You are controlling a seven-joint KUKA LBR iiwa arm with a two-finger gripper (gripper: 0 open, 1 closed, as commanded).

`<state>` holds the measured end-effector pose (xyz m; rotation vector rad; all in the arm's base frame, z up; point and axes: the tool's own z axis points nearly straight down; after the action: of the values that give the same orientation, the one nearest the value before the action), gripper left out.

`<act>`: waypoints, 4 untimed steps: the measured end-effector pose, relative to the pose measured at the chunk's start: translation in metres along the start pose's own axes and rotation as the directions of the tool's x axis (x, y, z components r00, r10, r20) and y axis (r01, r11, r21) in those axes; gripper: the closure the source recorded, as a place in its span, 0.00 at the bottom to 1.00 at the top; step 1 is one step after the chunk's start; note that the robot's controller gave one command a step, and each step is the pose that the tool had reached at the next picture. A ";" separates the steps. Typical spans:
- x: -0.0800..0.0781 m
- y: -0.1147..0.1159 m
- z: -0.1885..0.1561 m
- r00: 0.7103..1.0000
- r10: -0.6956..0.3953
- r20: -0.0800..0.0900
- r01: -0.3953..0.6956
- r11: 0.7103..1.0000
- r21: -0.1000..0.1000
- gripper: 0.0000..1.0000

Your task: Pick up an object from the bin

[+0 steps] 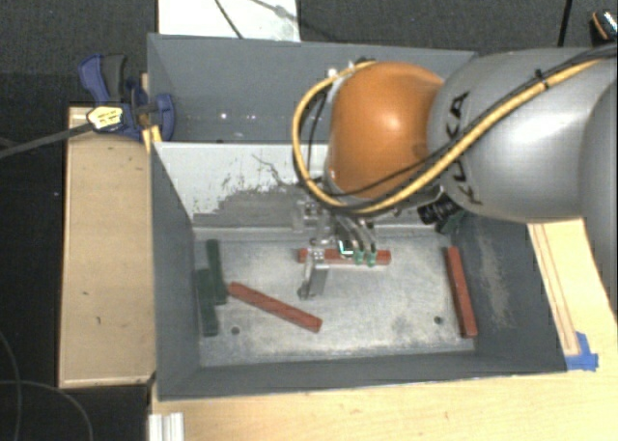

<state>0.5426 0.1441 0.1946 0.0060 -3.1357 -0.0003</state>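
Gripper (340, 263) is down at the bin floor, fingers apparently spread, not clamped, with the short red bar (382, 257) between them, lined up to close. A longer red stick (275, 306) lies near, a green bar (210, 285) well apart.

The orange cover (381, 125) and the grey arm (521, 140) behind it hide the middle of the back wall of the bin (174, 236), along with the floor just below that wall. The arm itself is cut off by the right edge. A short red-brown bar (382, 257) lies at the back of the floor, its middle covered by the tool (333, 261). Whether the two touch cannot be told. Small green specks (367, 259) beside the bar are too small to identify.
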 end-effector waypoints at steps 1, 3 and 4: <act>0.044 0.046 0.129 1.000 0.025 -0.001 -0.025 1.000 0.000 0.00; 0.046 0.040 0.083 0.807 0.591 0.009 -0.591 0.807 -0.008 0.00; 0.054 0.025 0.127 0.779 0.627 0.003 -0.627 0.779 0.000 0.00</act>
<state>0.4879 0.1691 0.0676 -1.0381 -2.9623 0.0048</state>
